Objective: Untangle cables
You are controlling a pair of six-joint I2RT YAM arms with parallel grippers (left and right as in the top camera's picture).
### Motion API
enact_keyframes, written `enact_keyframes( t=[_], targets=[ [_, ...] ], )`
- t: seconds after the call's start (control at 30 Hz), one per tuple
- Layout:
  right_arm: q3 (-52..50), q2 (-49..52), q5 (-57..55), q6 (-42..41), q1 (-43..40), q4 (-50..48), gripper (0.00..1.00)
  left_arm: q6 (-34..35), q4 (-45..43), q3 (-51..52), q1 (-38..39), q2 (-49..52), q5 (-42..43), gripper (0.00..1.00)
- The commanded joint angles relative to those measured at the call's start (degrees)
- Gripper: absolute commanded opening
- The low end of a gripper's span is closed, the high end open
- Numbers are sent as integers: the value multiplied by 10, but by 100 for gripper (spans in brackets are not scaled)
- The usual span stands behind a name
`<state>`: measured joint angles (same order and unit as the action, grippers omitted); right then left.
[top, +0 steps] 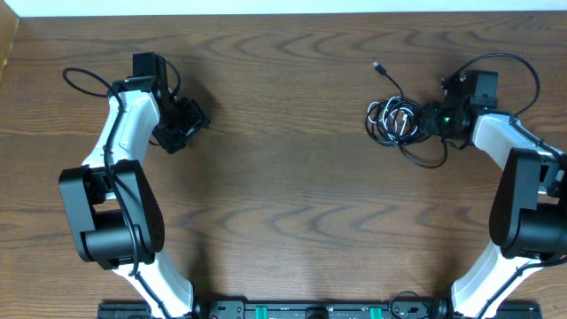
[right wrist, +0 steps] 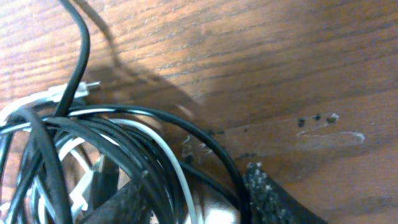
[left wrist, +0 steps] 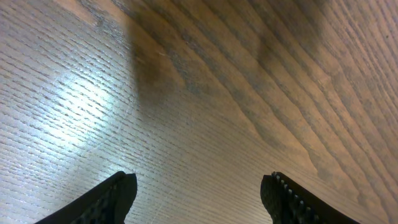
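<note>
Straddling cables (right wrist: 118, 134) (tangled bundle): right gripper (right wrist: 198, 182)

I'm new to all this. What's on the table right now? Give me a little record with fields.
table: brown wood grain
cables: tangled bundle, mostly black, on the robot's right side
white cable: threaded through the black ones
plug: one end trailing out of the bundle
left claw: open, empty, over wood
right claw: at the bundle, strands between its fingers; grip unclear
</note>
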<state>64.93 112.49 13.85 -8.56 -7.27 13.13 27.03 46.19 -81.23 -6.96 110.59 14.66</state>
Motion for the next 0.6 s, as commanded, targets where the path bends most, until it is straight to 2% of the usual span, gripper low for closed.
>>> enact_keyframes(
  t=[0.0,0.1,0.13,0.17,0.33,0.47,0.57],
  targets=[
    [-30,1,-19,8,2,-11,37,0,1,1,0,6,-8,69],
    [-32,1,-19,18,2,-9,16,0,1,1,0,6,-8,69],
    [-32,-3,-19,31,2,-7,6,0,1,1,0,6,-8,69],
    [-32,-6,-19,42,1,-8,1,0,1,1,0,6,-8,69],
    [-30,-46,-19,42,1,-44,1,-2,1,1,0,6,-8,69],
    [-30,-113,-27,101,10,-56,1,-2,1,1,0,6,-8,69],
    [-30,-165,-89,168,31,-44,1,-2,1,1,0,6,-8,69]
  ],
)
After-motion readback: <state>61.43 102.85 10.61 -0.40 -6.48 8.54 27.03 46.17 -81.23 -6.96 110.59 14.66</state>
